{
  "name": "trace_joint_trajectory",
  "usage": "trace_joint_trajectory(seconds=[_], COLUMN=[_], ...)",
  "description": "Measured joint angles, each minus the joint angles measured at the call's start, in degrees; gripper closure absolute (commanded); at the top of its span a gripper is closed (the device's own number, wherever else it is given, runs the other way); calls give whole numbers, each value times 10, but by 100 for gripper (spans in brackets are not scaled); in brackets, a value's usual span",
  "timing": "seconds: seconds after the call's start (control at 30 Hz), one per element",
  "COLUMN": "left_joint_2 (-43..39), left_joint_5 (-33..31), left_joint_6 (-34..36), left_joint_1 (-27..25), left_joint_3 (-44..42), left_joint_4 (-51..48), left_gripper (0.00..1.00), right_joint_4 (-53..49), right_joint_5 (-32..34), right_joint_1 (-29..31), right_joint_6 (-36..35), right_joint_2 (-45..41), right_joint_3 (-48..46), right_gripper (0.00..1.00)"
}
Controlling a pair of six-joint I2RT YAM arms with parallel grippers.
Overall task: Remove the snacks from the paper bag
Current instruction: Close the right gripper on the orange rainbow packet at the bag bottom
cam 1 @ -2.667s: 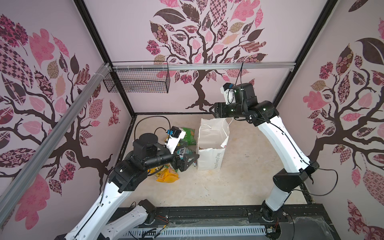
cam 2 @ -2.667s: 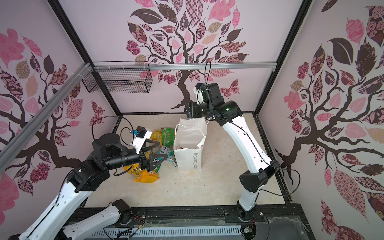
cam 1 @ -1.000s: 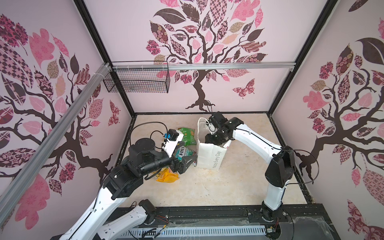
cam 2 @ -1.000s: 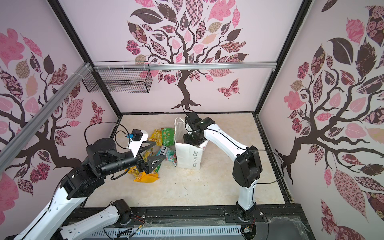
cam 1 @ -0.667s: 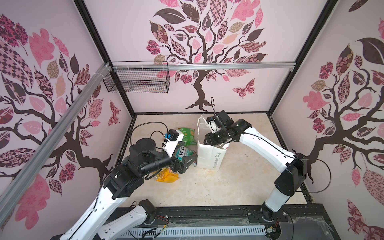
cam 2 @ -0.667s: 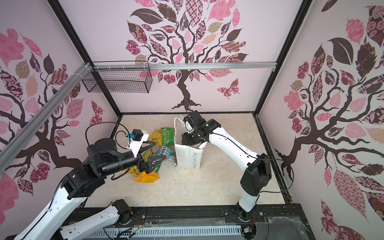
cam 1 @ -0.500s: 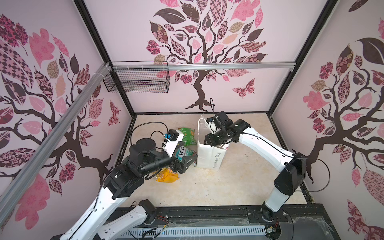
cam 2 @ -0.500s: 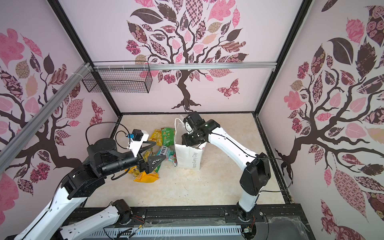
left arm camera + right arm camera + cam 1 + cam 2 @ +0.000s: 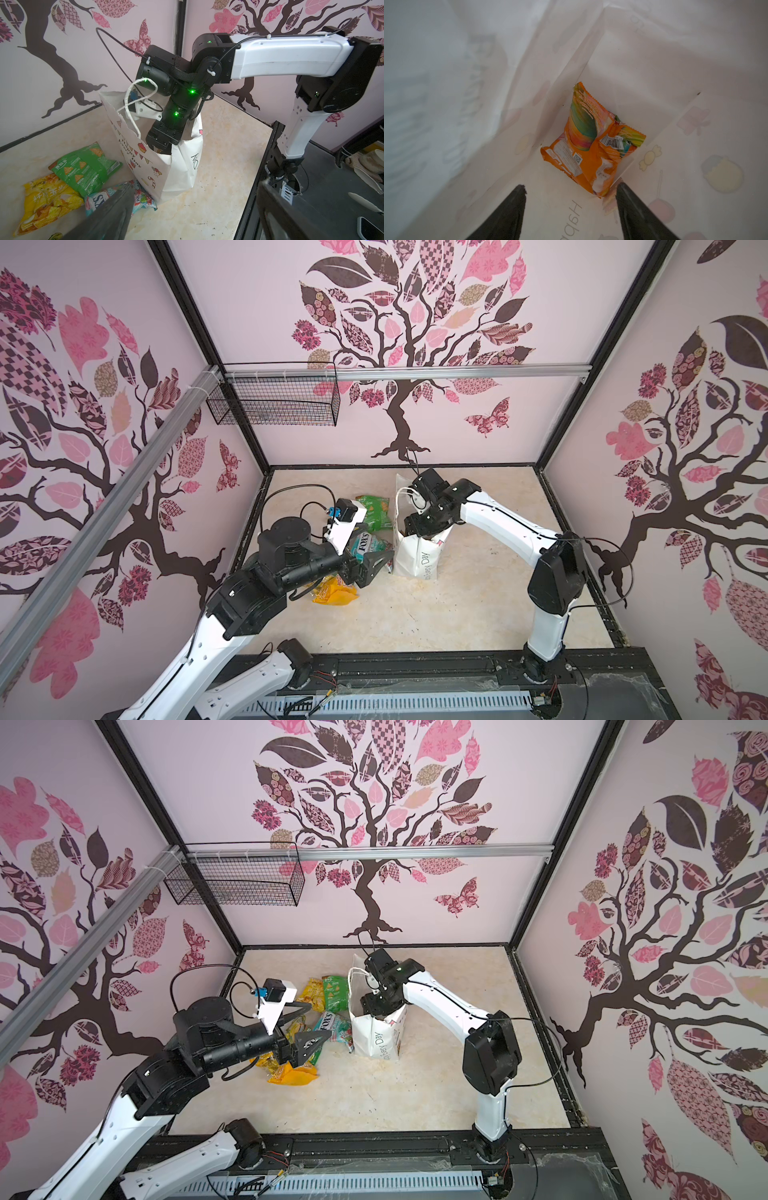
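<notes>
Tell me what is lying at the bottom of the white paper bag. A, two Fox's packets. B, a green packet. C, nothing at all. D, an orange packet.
D: the right wrist view looks down into the paper bag and shows a single orange packet lying on its floor, with the right gripper open just above it.
</notes>
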Motion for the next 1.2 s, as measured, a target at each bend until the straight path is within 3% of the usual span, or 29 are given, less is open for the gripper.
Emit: trace_joint_trajectory(seconds=[0.4, 0.63, 1.2], left_joint_2=[-1, -10, -3], left_joint_5=[-3, -4, -3], left_joint_6=[0, 0, 0], left_joint_1=[0, 0, 0], left_joint_3=[-1, -3, -7], left_joint_4=[0, 0, 1], left_gripper=[7, 7, 7], right_joint_4=[-31, -44, -43], right_joint_5=[-4, 19, 16], right_joint_1=[-5, -9, -12], right_joint_6=[2, -2, -10], right_joint_2=[8, 30, 50], right_joint_3=[131, 146, 0], right_gripper=[26, 26, 21])
